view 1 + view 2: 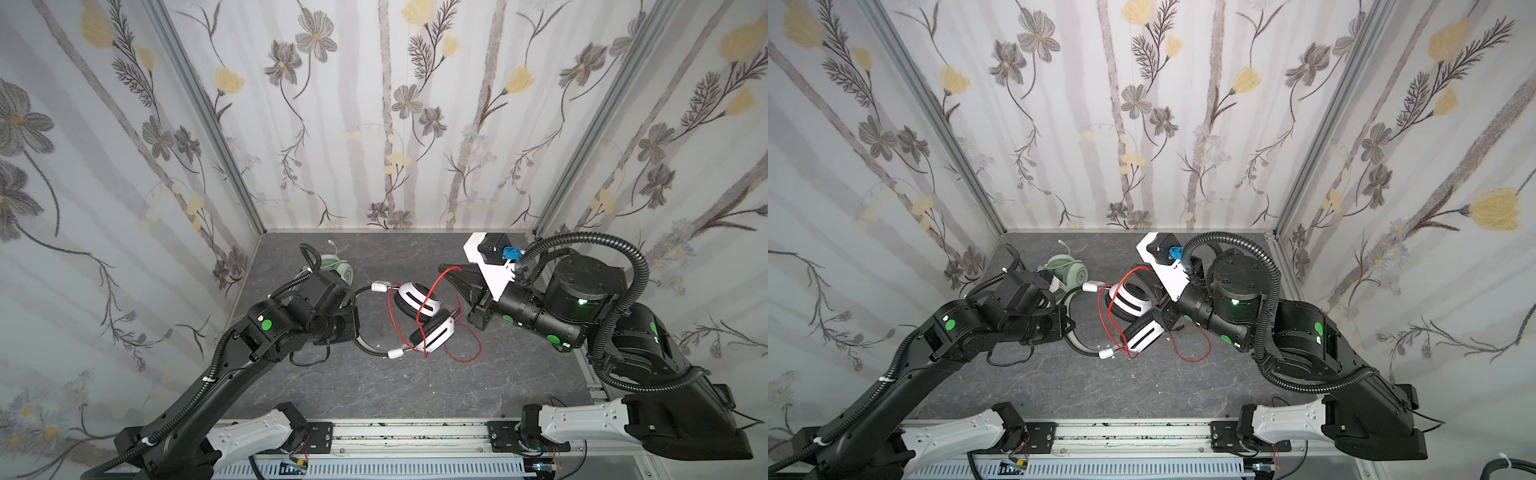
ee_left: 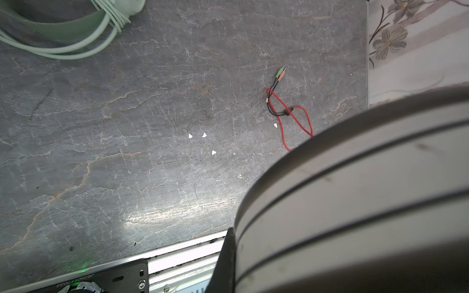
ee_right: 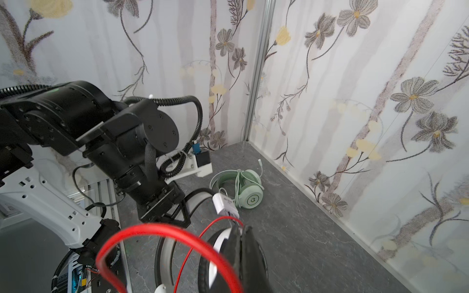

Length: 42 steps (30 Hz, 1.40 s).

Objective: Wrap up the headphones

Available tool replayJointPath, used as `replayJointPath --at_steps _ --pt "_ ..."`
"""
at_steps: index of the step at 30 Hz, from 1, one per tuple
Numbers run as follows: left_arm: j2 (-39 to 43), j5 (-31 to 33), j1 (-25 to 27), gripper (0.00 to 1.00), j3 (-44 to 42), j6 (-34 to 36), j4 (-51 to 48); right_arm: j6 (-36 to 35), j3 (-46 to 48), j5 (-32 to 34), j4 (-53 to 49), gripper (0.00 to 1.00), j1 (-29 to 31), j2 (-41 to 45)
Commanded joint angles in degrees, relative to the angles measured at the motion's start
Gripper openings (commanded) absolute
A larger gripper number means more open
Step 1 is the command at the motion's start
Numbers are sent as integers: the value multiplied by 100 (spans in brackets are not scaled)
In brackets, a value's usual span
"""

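Reference: mint green headset (image 3: 251, 199) on the tabletop (image 1: 374, 386), its green cable wound round it. The white-and-black headset (image 1: 417, 301) is just beside it, on the right arm's side. The fingers of the left gripper (image 3: 184, 210) are clamped tight on the headband (image 2: 355, 192). The fingers of the right gripper (image 1: 448, 272) are closed, pinching the red cable (image 3: 162, 227) – the rest loops slack over the cups. The plug end (image 2: 280, 73) lies loose on the tabletop, well apart from the mint green headset.
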State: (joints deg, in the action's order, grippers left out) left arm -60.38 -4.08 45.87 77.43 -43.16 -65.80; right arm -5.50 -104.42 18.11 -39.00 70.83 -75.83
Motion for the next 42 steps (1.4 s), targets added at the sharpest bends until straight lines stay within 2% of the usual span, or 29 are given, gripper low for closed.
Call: replayJointPath --at_steps 1,12,19,24,27,29,36,39,42 --pt "17 139 193 0 -196 -260 439 -255 -277 190 94 0 10 -191" --pt "-145 551 955 0 -662 -413 463 -442 -1020 380 -47 0 10 -651" --pt "-272 724 1107 0 -834 -457 460 -464 -1388 32 -215 0 11 -907" --pt "-300 775 1178 0 -919 -457 454 -440 -1524 225 -259 0 -39 -1074" --pt "-281 816 1231 0 -1012 -431 438 -242 -1670 235 -372 0 -345 -1202" --pt "-281 845 1280 0 -1108 -390 455 -75 -1775 -170 -484 0 -740 -1294" --pt "-390 1003 1728 0 -1174 -193 475 457 -1783 -2332 -909 0 -2288 -1915" --pt "-400 926 1904 0 -1156 -72 621 774 -1456 -2986 -880 0 -2985 -2196" --pt "-303 935 2048 0 -1142 -56 739 1055 -667 -3548 -485 0 -3464 -2300"
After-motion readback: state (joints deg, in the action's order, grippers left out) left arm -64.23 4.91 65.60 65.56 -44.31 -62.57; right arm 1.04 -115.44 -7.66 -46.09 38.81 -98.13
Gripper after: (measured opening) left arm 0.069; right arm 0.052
